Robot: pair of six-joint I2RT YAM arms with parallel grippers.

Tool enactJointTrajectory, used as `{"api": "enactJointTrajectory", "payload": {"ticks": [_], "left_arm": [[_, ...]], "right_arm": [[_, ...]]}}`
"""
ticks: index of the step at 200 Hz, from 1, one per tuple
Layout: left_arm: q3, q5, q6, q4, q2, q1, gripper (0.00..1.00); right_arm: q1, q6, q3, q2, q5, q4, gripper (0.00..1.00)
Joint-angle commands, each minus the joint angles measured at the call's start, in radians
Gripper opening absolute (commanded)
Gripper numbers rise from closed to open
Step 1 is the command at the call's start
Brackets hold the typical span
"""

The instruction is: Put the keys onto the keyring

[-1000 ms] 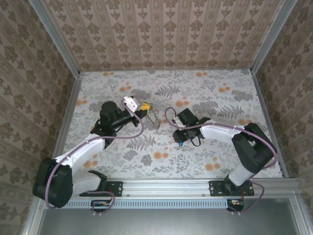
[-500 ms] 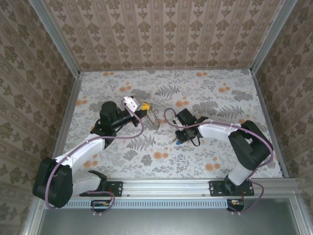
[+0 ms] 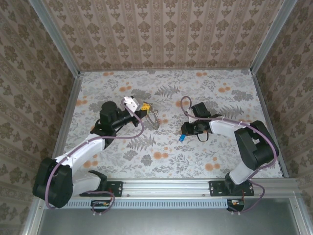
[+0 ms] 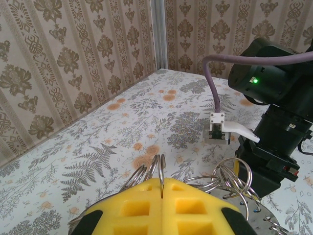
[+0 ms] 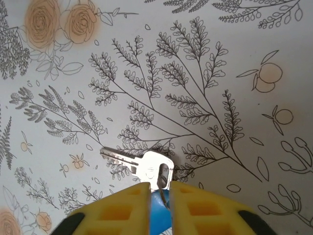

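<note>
The left pincer [image 4: 161, 190] is clamping the keyring [image 4: 162, 168] between closed yellow pads, its loops fanning just ahead of the tips, apparently presented for loading. Well apart, the right pincer [image 5: 159, 190] is pinching a blue-headed key [image 5: 146, 164], blade jutting beyond its tips over the worktop [image 5: 230, 63], seemingly ready for threading.

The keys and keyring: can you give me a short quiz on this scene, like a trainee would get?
1. True or false: the left claw is shut on the keyring.
2. What colour shows inside the right claw: A red, B blue, C green?
3. Fill in: the silver key has its blade pointing to the ___ of the right wrist view.
Key: 1 true; 2 B; 3 left.
</note>
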Motion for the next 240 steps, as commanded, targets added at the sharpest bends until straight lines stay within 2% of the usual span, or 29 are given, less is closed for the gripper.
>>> {"api": "enactJointTrajectory", "payload": {"ticks": [1, 76, 103, 121, 183, 240], "left_arm": [[-0.002, 0.013, 0.01, 0.021, -0.006, -0.003, 0.0], [-0.007, 0.01, 0.013, 0.019, -0.006, -0.003, 0.0], [-0.006, 0.011, 0.013, 0.019, -0.006, -0.005, 0.0], [-0.005, 0.011, 0.015, 0.017, -0.007, -0.004, 0.0], [-0.001, 0.014, 0.013, 0.016, -0.005, -0.005, 0.0], [0.003, 0.013, 0.013, 0.011, -0.006, -0.007, 0.0]], "right_arm": [[-0.021, 0.022, 0.011, 0.025, -0.046, 0.007, 0.19], [-0.024, -0.009, 0.042, 0.038, -0.074, -0.037, 0.24], [-0.025, -0.014, 0.044, 0.043, -0.075, -0.046, 0.22], [-0.025, -0.018, 0.042, 0.042, -0.06, -0.05, 0.16], [-0.023, -0.061, 0.057, 0.06, -0.066, -0.091, 0.19], [-0.023, -0.061, 0.057, 0.064, -0.058, -0.069, 0.12]]}}
